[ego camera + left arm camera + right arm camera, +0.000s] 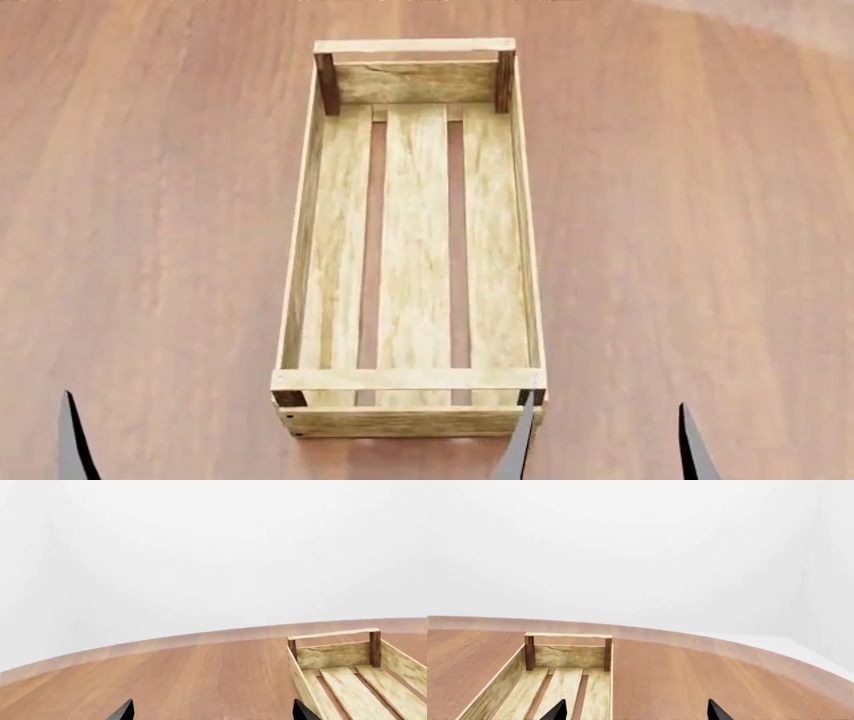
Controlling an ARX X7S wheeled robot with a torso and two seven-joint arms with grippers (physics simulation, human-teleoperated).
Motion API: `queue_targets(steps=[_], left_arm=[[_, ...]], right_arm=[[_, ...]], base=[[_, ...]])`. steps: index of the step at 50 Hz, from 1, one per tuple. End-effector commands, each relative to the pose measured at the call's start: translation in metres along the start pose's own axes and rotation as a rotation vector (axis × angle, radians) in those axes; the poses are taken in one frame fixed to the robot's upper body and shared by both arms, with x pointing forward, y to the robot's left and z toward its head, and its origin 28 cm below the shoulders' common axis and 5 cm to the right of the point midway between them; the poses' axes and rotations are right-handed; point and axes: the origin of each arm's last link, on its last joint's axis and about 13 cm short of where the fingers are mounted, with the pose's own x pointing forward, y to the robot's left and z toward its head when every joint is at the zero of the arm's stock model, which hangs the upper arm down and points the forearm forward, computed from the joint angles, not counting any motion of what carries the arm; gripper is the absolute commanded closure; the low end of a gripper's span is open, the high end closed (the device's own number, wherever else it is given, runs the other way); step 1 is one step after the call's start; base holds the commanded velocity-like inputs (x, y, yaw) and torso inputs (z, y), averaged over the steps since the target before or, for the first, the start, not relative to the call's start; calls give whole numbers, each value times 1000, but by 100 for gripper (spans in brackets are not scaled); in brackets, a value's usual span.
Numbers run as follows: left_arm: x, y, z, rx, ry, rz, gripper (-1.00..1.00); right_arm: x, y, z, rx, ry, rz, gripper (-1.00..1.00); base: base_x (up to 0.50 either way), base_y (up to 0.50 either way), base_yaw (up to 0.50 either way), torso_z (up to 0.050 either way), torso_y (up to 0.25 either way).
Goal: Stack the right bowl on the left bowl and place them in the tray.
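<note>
The tray (416, 250) is a long light-wood crate with three floor slats and dark corner posts, lying lengthwise in the middle of the head view, with nothing in it. No bowl shows in any view. My right gripper (603, 452) is open at the tray's near right corner, its inner fingertip (518, 445) overlapping that corner. In the right wrist view the right gripper (638, 711) spreads wide over the tray (568, 656) and bare wood. One fingertip (74, 445) of the left gripper shows at the near left. That gripper (213, 712) is open, with the tray (333, 656) beside it.
A brown wooden table (160, 250) with a rounded edge (801, 25) carries everything. Its curved far rim (167, 642) meets a plain white background in both wrist views.
</note>
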Motion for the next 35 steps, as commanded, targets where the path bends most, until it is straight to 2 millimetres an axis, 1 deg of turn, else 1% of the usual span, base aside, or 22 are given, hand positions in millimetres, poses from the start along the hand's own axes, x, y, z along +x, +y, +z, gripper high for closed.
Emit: queue_targets(steps=[1, 6, 10, 11, 12, 13, 18, 21, 25, 31, 35], left_arm=[[0, 0, 3, -8, -7, -1, -100], [0, 1, 3, 11, 13, -6, -100], [1, 7, 5, 6, 98, -24, -100], [4, 11, 7, -6, 130, -39, -100], [4, 11, 8, -6, 130, -39, -100], [6, 17, 10, -35, 181, -51, -100], [12, 35, 13, -64, 295, -54, -100], [14, 46, 14, -44, 334, -35, -100], [14, 55, 13, -59, 379, -21, -100], [16, 61, 10, -143, 481, 5, -100], [19, 64, 10, -112, 473, 23, -100]], right_arm=[[1, -1, 0, -6, -9, -3, -100], [0, -1, 0, -3, -6, -3, -100], [1, -2, 2, -5, -7, -5, -100], [1, -3, 2, -5, -5, -8, -100], [1, -3, 2, -5, -5, -8, -100], [2, -3, 1, -3, -2, -10, -100], [1, -2, -2, 4, 10, -6, -100], [1, -2, -4, 7, 17, -3, -100], [1, -1, -5, 7, 21, 2, -100], [0, -1, -7, 0, 30, 3, -100], [0, -1, -6, -3, 32, 3, -100]], base=[[0, 0, 0, 0, 0], [0, 0, 0, 0, 0], [0, 0, 0, 0, 0], [0, 0, 0, 0, 0], [0, 0, 0, 0, 0], [0, 0, 0, 0, 0], [0, 0, 0, 0, 0], [0, 0, 0, 0, 0], [0, 0, 0, 0, 0], [0, 0, 0, 0, 0], [0, 0, 0, 0, 0]])
